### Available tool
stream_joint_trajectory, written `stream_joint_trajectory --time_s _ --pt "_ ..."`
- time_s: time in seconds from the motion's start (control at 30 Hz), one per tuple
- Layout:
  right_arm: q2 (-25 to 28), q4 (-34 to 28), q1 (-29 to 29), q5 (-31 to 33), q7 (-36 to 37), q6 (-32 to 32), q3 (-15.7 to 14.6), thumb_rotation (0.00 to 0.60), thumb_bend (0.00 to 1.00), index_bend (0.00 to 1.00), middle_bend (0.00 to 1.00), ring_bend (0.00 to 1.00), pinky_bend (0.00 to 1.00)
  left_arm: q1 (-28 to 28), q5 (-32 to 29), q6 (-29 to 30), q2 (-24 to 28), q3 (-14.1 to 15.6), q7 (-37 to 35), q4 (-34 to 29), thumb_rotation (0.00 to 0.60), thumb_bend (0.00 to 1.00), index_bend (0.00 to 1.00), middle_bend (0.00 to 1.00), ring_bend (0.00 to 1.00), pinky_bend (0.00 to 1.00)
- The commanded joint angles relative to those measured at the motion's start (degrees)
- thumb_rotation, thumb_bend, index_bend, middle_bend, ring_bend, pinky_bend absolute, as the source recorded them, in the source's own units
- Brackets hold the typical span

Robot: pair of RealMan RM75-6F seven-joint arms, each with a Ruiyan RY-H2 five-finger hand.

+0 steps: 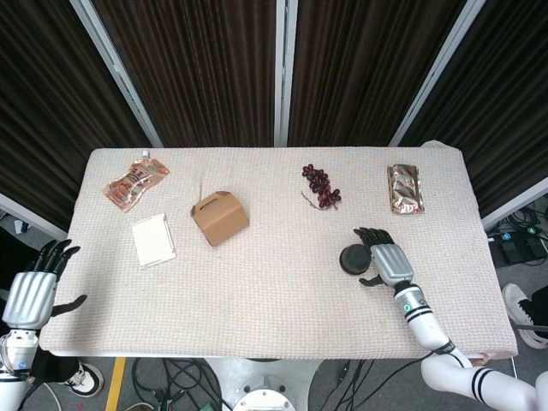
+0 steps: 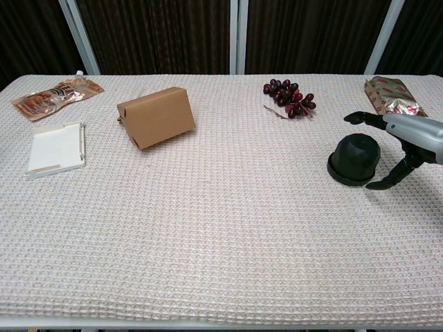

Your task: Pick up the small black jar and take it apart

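The small black jar [image 1: 352, 259] [image 2: 355, 158] stands upright on the table's right half. My right hand [image 1: 384, 260] [image 2: 408, 135] is just to the jar's right, fingers spread around its far and near sides, holding nothing; I cannot tell whether a fingertip touches the jar. My left hand [image 1: 32, 291] hangs off the table's left edge, fingers apart and empty; the chest view does not show it.
A brown cardboard box [image 1: 219, 217], a white flat case [image 1: 153, 240] and an orange pouch [image 1: 135, 181] lie on the left half. Dark grapes [image 1: 320, 185] and a gold foil packet [image 1: 404, 188] lie behind the jar. White woven cloth [image 1: 274, 291] covers the table.
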Motion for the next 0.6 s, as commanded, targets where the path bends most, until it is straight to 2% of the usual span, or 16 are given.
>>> stream_joint_trajectory --time_s 0.03,0.6 --pt "-0.59 0.66 0.35 0.62 -0.43 -0.39 0.15 0.6 0.03 0.0 0.07 0.0 0.0 0.06 -0.07 0.04 0.06 -0.03 -0.12 0.07 0.6 0.02 0.16 0.11 0.08 0.31" --pt "-2.4 2.96 1.52 2.03 -0.1 -1.63 0.28 0.6 0.04 0.0 0.16 0.0 0.0 0.17 -0.26 -0.18 0.16 -0.08 -0.35 0.28 0.6 0.02 0.16 0.11 0.08 0.31"
